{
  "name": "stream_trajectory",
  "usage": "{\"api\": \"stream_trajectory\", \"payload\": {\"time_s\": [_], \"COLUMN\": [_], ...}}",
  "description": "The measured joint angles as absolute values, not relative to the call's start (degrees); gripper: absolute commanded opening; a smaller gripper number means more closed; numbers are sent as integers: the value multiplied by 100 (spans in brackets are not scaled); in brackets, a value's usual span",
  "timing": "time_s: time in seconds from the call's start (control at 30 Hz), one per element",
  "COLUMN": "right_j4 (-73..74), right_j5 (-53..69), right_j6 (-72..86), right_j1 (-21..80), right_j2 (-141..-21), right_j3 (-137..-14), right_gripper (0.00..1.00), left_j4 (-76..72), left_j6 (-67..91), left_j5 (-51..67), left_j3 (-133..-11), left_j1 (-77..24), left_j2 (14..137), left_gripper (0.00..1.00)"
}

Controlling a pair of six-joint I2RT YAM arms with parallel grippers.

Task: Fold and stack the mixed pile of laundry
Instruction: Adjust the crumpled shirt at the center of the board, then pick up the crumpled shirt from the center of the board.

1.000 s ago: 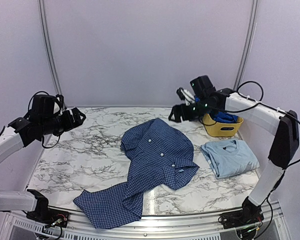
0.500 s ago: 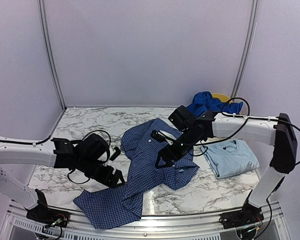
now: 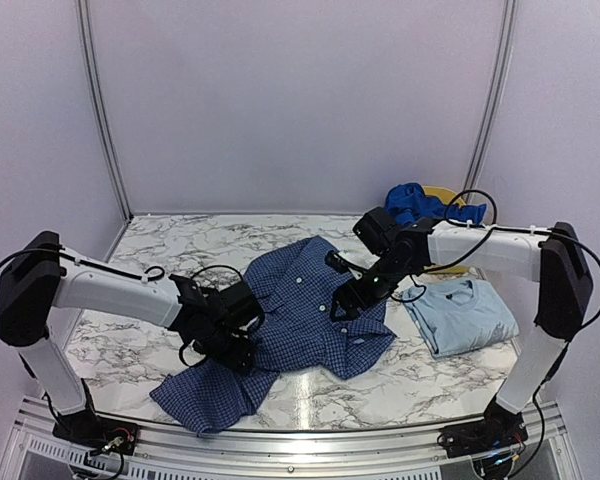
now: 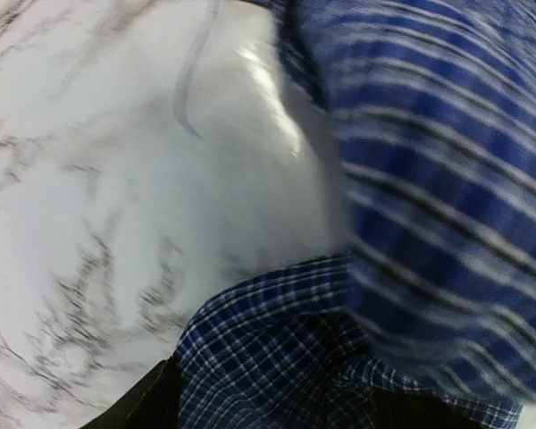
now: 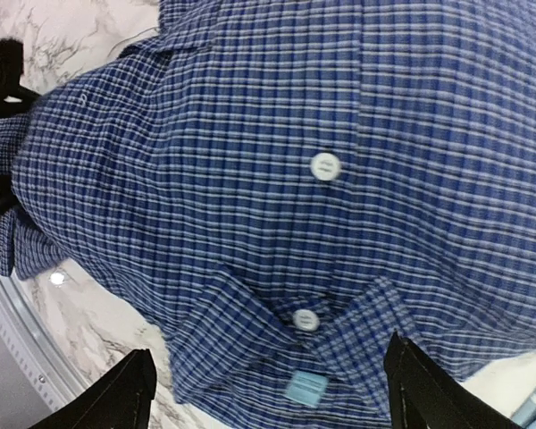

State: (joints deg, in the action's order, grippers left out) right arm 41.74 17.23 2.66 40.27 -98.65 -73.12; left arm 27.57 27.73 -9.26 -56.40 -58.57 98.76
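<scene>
**Top view.** Navy-and-white check shirt [image 3: 315,300] lies spread, partly rumpled, mid-table [image 3: 170,245], with one part trailing toward the near edge. No writing is readable from here. The left arm reaches in low from the left, elbow raised. The left gripper [image 3: 240,350] is down at the shirt's near-left fold. The right arm stretches across from the right, wrist angled down. The right gripper [image 3: 342,305] is over the collar end of the shirt. A pale sky-blue T-shirt [image 3: 460,315] lies folded at the right, just beside the check shirt. A royal-blue piece [image 3: 415,203] is heaped on the yellow basket [image 3: 445,192] at the far right.

**Left wrist.** Heavy motion blur. Check cloth fills the right and lower frame, with marble to the left. Two dark fingers [image 4: 138,404] show at the bottom edge, spread apart, with shirt cloth lying between them and not pinched.

**Right wrist.** The view looks straight down on the shirt front. There are two white buttons [image 5: 324,166] and a small light-blue collar label [image 5: 305,389], its text too small to read. The fingers [image 5: 129,393] stand wide apart above the cloth, holding nothing.
</scene>
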Motion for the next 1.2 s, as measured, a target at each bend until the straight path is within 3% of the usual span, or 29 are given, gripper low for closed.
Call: {"api": "stream_trajectory", "payload": {"time_s": [0.13, 0.37, 0.67, 0.9, 0.97, 1.0, 1.1, 1.2], "right_j4": [4158, 4038, 3706, 3756, 3754, 3754, 3614, 3304], "right_j5": [1542, 1138, 829, 727, 692, 683, 615, 534], "right_j6": [51, -320, -349, -307, -311, -314, -344, -434], "right_j1": [3896, 4512, 5380, 5478, 5478, 5478, 5474, 5476], "right_j2": [-9642, -9732, -11037, -11393, -11369, -11358, -11216, -10809], "right_j3": [-7314, -7644, -9323, -9502, -9502, -9500, -9343, -8853], "right_gripper": [72, 68, 62, 63, 64, 66, 70, 74], "left_j4": [2869, 2668, 2429, 2871, 3004, 3013, 3116, 3109], "left_j6": [2749, 2405, 3465, 4641, 4893, 4919, 5085, 5100], "left_j5": [-1168, -360, 298, 84, -51, -78, -248, -255], "left_j3": [-6128, -6713, -4954, -3800, -3701, -3699, -3852, -4154], "left_j1": [-4818, -3695, -3481, -3588, -3699, -3754, -3857, -3798], "left_j2": [10221, 9911, 7955, 7470, 7518, 7533, 7883, 8182], "left_gripper": [76, 92, 96, 98, 90, 82, 28, 4]}}
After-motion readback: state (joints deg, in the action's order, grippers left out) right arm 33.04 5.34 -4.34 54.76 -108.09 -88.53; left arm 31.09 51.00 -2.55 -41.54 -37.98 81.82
